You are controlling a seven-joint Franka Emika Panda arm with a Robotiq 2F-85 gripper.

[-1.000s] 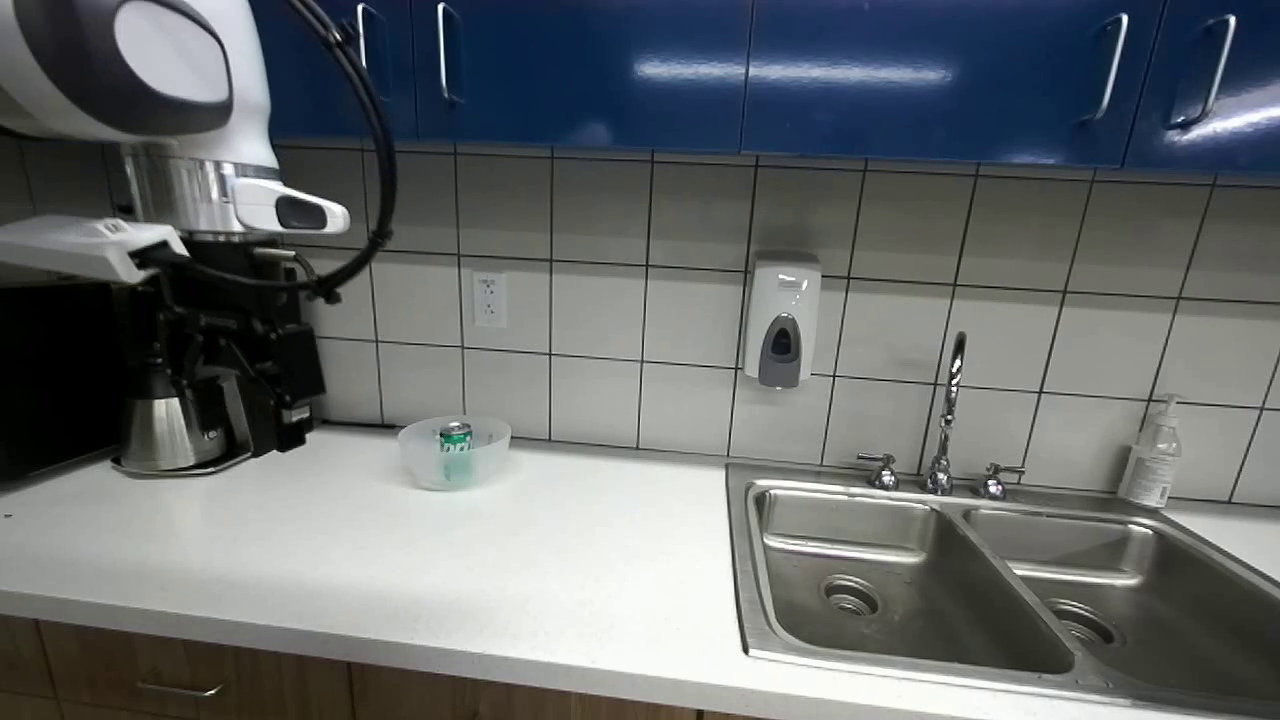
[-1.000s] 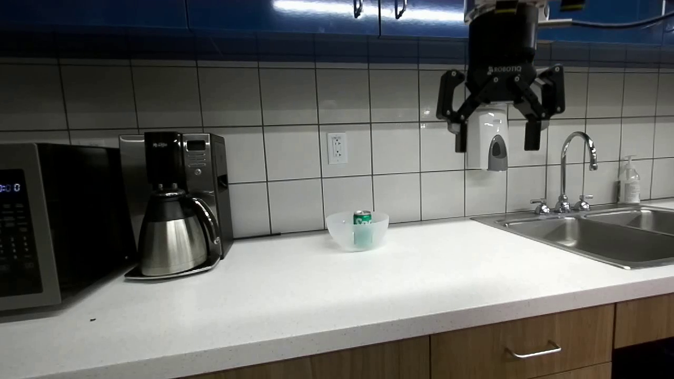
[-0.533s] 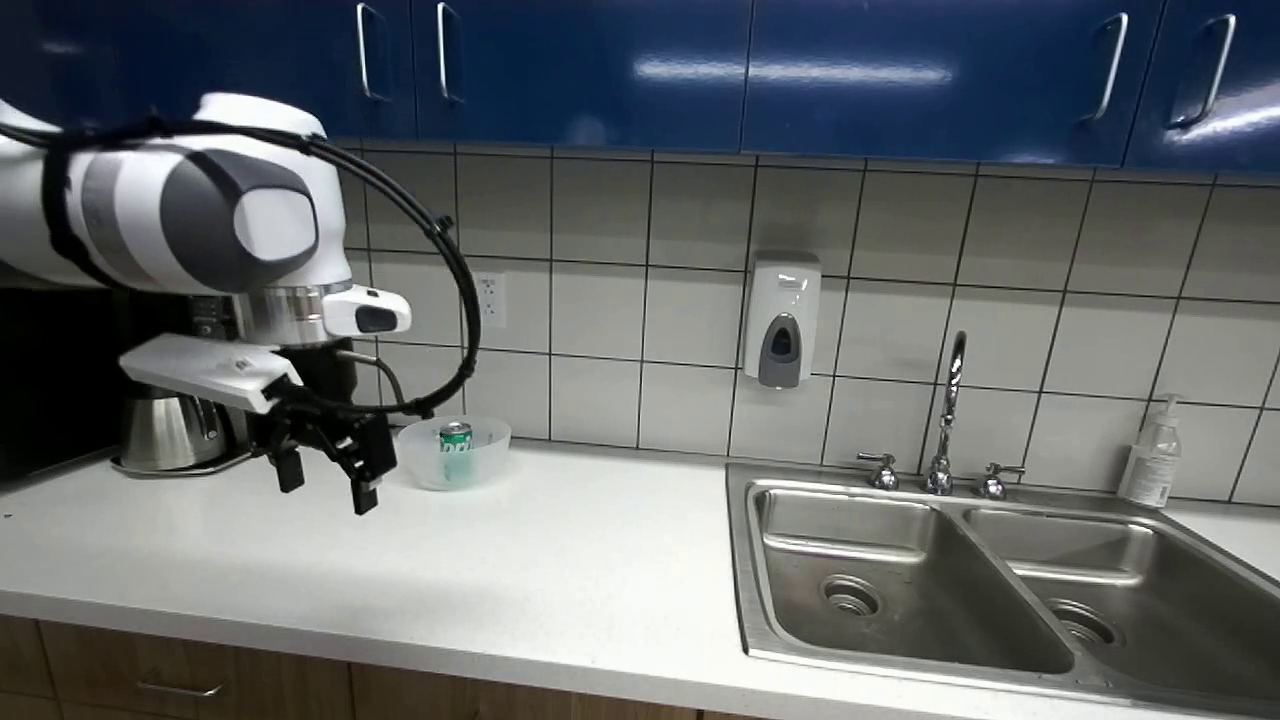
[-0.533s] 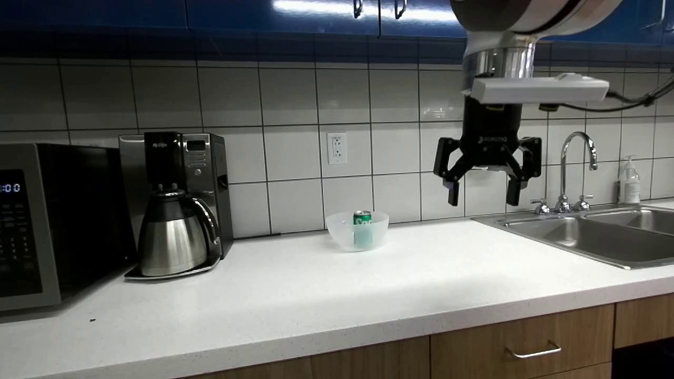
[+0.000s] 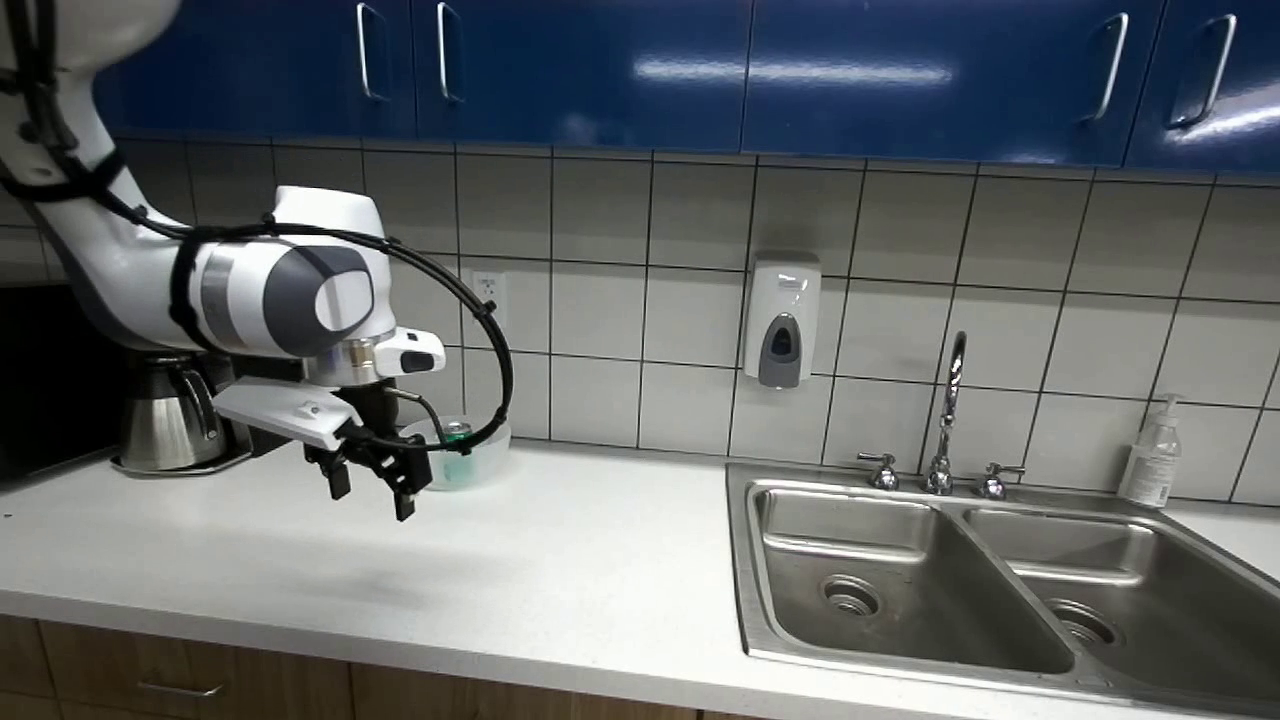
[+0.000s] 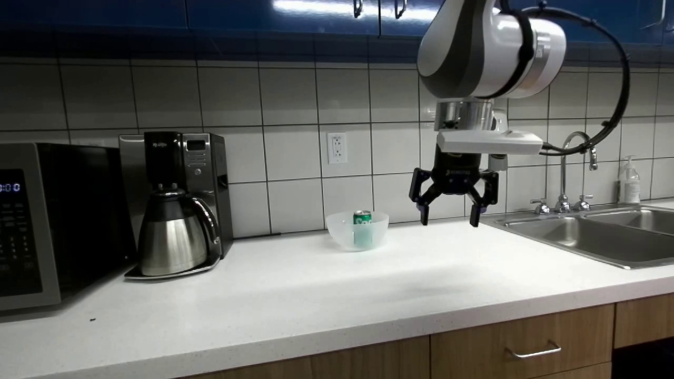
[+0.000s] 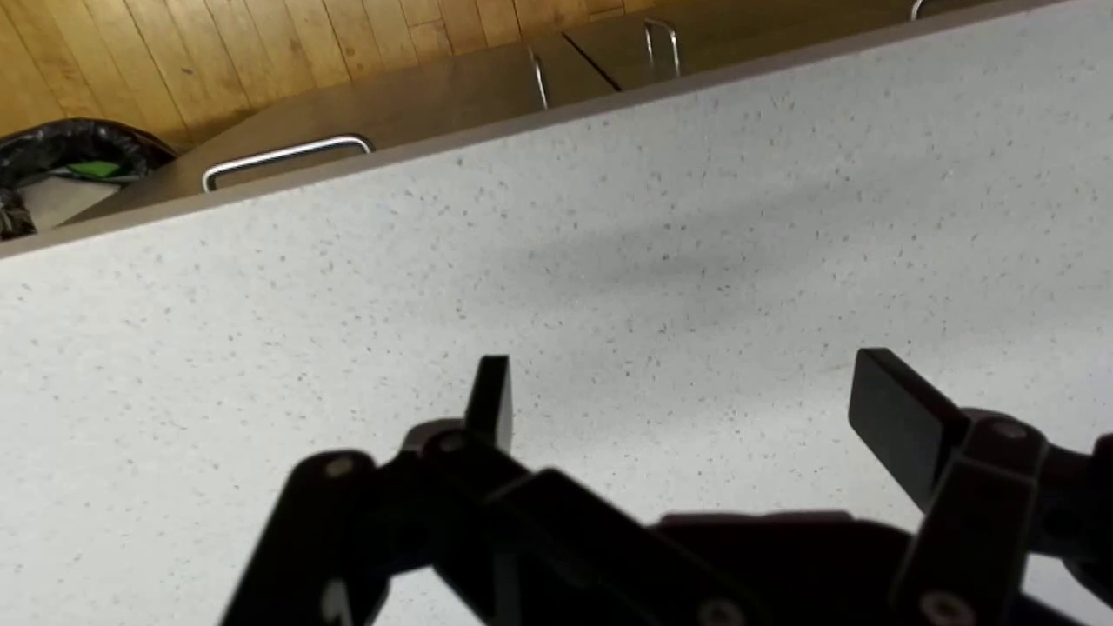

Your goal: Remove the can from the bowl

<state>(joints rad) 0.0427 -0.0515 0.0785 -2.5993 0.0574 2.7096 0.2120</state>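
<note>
The green can stands upright inside the translucent whitish bowl on the counter near the tiled wall. In an exterior view the arm's cable and gripper partly cover the can and the bowl. My gripper is open and empty, pointing down above the counter, to the left of the bowl there. In an exterior view the gripper hangs in front of and left of the bowl, apart from it. In the wrist view the gripper's fingers are spread over bare countertop; can and bowl are out of view.
A coffee maker with a steel carafe and a microwave stand on one side of the counter. The steel sink with its faucet is on the other side. The counter's front edge shows in the wrist view.
My gripper has come down from high up towards the counter and moved sideways closer to the bowl. It stays open. The can and bowl have not moved.
</note>
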